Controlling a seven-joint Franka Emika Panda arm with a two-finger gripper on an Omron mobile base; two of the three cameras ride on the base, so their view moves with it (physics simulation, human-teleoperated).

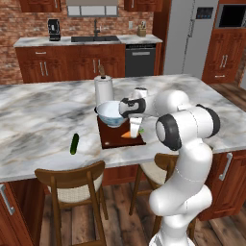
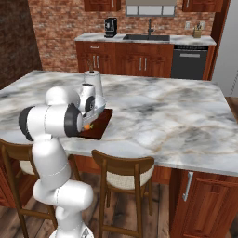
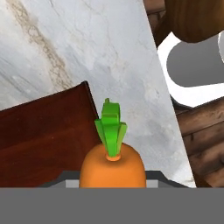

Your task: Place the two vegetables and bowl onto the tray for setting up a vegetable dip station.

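Gripper (image 1: 135, 129) clamped on carrot (image 1: 127, 135) over tray (image 1: 111, 137); bowl (image 1: 109, 113) at tray's 12 o'clock, cucumber (image 1: 74, 143) at 9.

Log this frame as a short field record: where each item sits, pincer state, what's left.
carrot: between the pincer fingers, over the tray's near edge
bowl: at the tray's far end
cucumber: on the counter, left of the tray
paper towel roll: behind the bowl
pincer: shut on carrot
left: cucumber
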